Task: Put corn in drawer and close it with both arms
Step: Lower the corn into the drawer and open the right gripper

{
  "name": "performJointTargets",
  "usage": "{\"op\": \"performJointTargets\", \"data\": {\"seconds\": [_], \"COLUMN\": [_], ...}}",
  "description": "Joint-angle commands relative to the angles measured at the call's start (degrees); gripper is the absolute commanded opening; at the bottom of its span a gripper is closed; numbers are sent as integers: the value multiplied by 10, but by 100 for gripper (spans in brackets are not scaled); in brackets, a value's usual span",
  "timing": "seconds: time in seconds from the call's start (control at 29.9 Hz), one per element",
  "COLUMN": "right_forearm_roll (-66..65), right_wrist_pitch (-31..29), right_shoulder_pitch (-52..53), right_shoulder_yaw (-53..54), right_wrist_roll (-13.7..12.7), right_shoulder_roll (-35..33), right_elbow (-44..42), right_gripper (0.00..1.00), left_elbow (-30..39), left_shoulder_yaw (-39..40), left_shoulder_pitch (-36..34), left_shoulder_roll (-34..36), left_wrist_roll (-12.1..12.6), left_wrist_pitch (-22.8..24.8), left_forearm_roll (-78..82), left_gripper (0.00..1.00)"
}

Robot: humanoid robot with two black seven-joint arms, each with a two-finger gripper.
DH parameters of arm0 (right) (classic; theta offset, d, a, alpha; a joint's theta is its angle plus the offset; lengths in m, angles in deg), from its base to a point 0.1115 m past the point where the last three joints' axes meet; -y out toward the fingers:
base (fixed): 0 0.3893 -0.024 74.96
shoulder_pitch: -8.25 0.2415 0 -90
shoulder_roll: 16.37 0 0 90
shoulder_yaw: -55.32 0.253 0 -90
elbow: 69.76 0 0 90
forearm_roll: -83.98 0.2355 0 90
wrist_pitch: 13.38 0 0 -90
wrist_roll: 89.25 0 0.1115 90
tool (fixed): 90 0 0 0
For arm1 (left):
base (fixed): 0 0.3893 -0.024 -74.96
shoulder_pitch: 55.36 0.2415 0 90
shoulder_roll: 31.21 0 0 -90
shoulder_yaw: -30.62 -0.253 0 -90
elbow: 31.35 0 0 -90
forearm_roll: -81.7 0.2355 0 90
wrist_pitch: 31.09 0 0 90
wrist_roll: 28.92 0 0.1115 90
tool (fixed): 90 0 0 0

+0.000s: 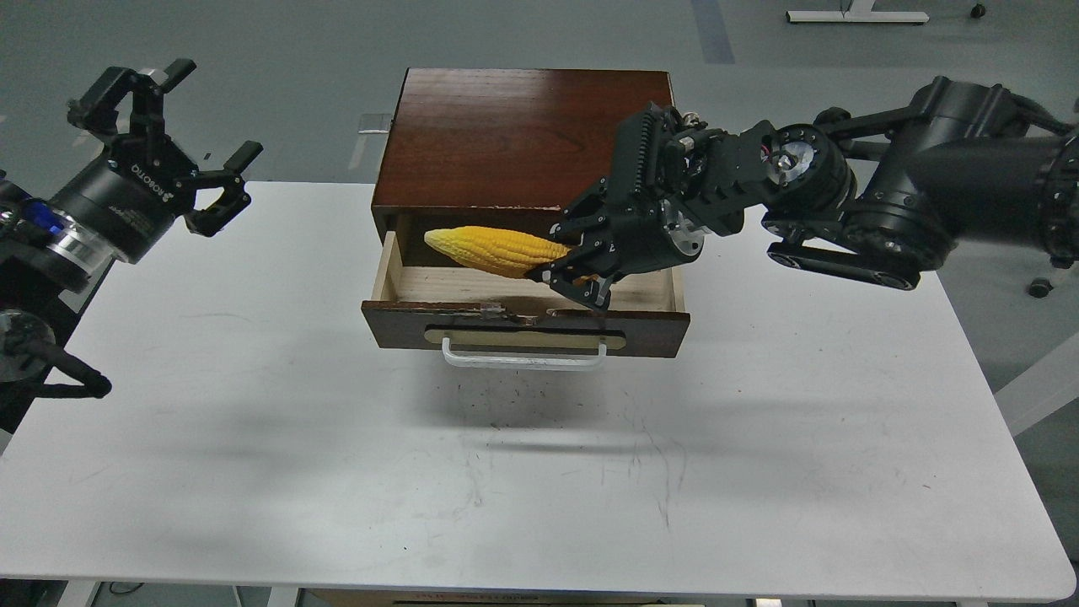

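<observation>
White tabletop foreground: your right gripper pinches the husked yellow corn cob lengthwise above the open dark-brown wooden drawer, tip leftward of its fingers; left gripper spread wide, well apart.

Corn: husked, bright yellow cob, tapered tip pointing left, lying roughly level across the open drawer, its thick right end clamped between the fingers of the right gripper. Drawer: dark brown front, pale wood interior, white bar handle on a tan oval plate, chipped top edge. Pulled out toward the near side.
</observation>
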Motion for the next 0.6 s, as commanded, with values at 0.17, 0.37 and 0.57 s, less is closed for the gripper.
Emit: {"op": "performJointTargets", "data": {"seconds": [0.17, 0.37, 0.57], "right_forearm_roll": [3, 10, 35], "right_wrist_pitch": [1, 2, -1], "right_shoulder_pitch": [1, 9, 25], "right_shoulder_yaw": [2, 8, 58], "right_wrist_roll": [0, 0, 0], "right_shoulder_roll": [-8, -22, -69], "right_elbow": [3, 9, 26], "right_gripper": [80, 95, 97], "left_elbow": [0, 0, 0], "left_shoulder_yaw": [1, 2, 1], "left_shoulder_pitch": [1, 1, 0], "left_shoulder_roll": [1, 0, -1], "left_wrist_roll": [0, 0, 0], "left_wrist_pitch": [0, 0, 0], "left_forearm_roll": [0, 1, 1], "left_gripper": [100, 100, 100]}}
